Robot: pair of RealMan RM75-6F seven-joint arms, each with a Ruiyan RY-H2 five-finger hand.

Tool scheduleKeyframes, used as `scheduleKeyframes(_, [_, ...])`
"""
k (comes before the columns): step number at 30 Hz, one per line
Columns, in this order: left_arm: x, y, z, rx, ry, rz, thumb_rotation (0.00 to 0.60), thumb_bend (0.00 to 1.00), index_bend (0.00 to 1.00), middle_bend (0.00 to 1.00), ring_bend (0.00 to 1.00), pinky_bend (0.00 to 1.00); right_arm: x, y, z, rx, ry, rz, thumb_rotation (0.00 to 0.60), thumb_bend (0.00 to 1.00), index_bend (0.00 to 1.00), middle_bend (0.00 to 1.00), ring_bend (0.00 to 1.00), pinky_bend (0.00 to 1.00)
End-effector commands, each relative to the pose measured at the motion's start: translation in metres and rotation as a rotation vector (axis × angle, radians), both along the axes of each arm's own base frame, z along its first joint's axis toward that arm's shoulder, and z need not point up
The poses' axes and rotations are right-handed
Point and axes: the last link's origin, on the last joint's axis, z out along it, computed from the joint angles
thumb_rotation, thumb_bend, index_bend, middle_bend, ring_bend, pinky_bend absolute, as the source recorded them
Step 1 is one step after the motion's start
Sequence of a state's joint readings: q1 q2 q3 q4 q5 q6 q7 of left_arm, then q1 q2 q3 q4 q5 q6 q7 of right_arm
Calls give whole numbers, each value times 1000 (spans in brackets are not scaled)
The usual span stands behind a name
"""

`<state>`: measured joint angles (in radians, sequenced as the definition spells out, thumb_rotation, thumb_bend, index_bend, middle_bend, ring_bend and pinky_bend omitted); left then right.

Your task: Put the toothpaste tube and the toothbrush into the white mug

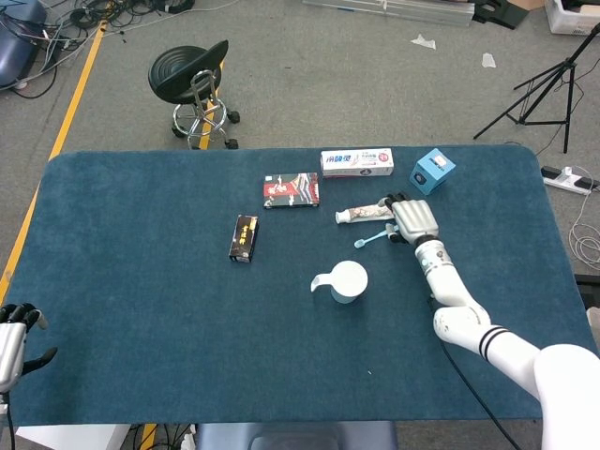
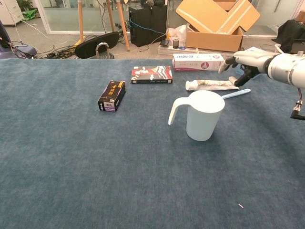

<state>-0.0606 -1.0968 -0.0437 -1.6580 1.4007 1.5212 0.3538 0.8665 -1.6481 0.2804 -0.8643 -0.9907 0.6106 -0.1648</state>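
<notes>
White mug (image 1: 349,281) is the landmark on the blue cloth of the table (image 1: 141,281). From the head view, the toothpaste tube (image 1: 361,215) lies flat beyond the mug, cap end pointing away from the right hand (image 1: 413,218), which sits over the tube's crimped tail. The toothbrush (image 1: 372,238) lies between tube and mug, its handle running under that hand. Whether the fingers are clamped on either item cannot be told from above. The left hand (image 1: 17,337) hovers far from the mug at the table's left edge, fingers spread, holding nothing. Three small boxes (image 1: 291,189) and a blue cube (image 1: 431,171) lie beyond the mug.

Seen from the chest, the right hand (image 2: 243,64) is curled just above the tail of the toothpaste tube (image 2: 212,85), contact unclear; the toothbrush (image 2: 234,94) peeks out behind the mug (image 2: 204,117). This lower angle shows the hand's height and the mug's open mouth; the left hand is absent here.

I judge the tube light, soft and squashy, best pinched mid-body. The brush is stiff, thin and slick: take its handle.
</notes>
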Motion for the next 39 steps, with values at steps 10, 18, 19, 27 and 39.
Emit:
scheduleKeyframes(10, [-4,-7,8,18,-9,8,600,0,514,377,306,417,12,-11,-23,32,-27,-14,600,967,132,67,46,306])
scheduleKeyframes(18, [-4,-8,10,23,-8,8,600,0,518,377,306,417,19,-19,-26,36,-36,-19,600,1000,102,109,31,263])
scheduleKeyframes(19, [-4,-8,10,23,-8,8,600,0,518,377,306,417,20,-19,-27,36,-34,-17,600,1000,93,122,25,253])
scheduleKeyframes(27, [-4,-9,11,26,-7,8,600,0,519,376,306,417,23,-22,-33,62,-20,-23,600,1000,89,142,12,226])
scheduleKeyframes(39, [-5,-12,14,30,-10,14,600,0,521,377,306,417,22,-23,-39,87,7,-38,600,1000,89,195,3,211])
